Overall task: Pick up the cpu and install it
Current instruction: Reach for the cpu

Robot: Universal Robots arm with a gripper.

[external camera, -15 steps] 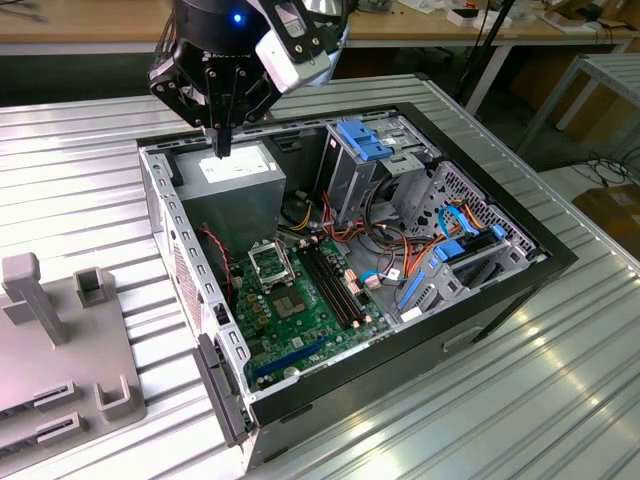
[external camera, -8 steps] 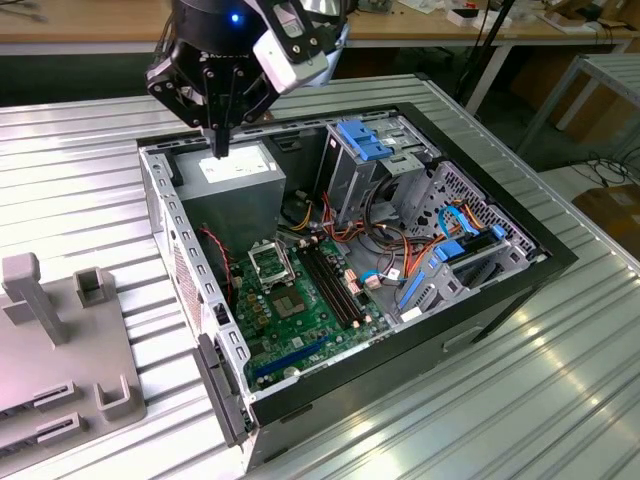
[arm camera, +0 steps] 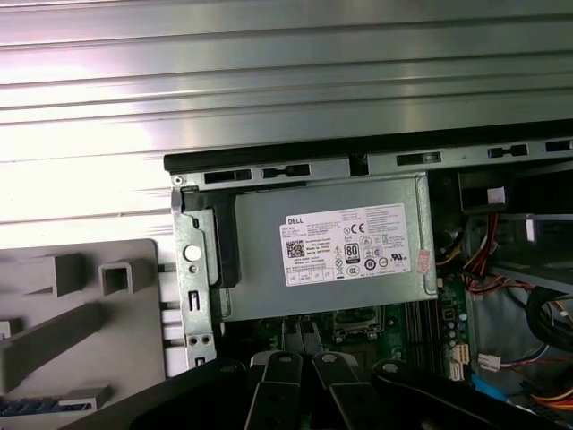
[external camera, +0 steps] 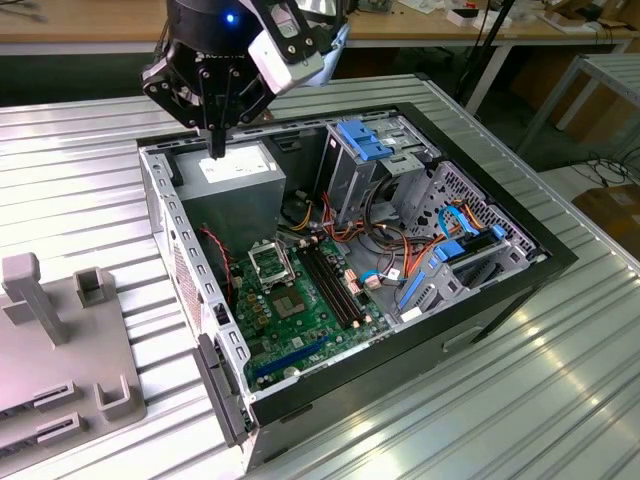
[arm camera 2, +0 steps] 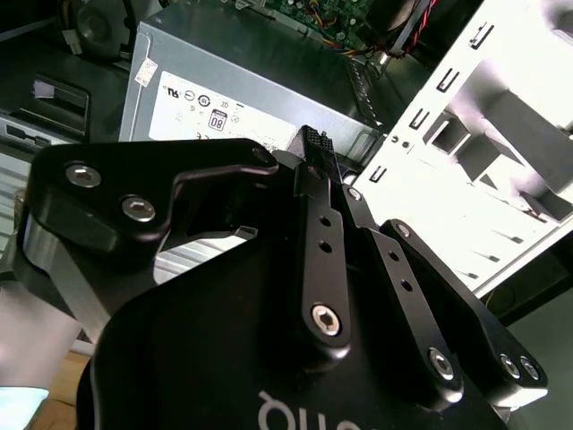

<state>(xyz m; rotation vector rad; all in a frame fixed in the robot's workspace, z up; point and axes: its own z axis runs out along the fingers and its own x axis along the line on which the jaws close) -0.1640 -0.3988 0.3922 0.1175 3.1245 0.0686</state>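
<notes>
Cpu: we cannot tell where it lies.

In the exterior view the gripper [external camera: 215,148] hangs over the open case [external camera: 160,205], which stands in the middle of the worktop [external camera: 80,160]. The gripper is just above the power supply [external camera: 235,172], at the end of the case nearest the worktop's far edge. Its fingers are pressed together into one narrow bar pointing down, and nothing is pinched between them. Further along the case floor lies the motherboard [external camera: 312,322], with the metal-framed socket [external camera: 268,262] near the power supply. The gripper is well apart from the socket. A grey tray [external camera: 60,345] sits at the worktop's edge on the exterior view's left, beside the case.

In the second wrist view the gripper [arm camera 2: 315,143] has its two black fingers lying side by side, the tips meeting over the power supply [arm camera 2: 224,94]. The pale case wall [arm camera 2: 483,134] is beside them.

In the first wrist view the gripper [arm camera: 302,339] reaches toward the labelled power supply [arm camera: 331,255], its fingertips close together. A strip of motherboard [arm camera: 358,318] lies between the two. The tray [arm camera: 81,309] lies next to the case on the ribbed worktop [arm camera: 269,72].
</notes>
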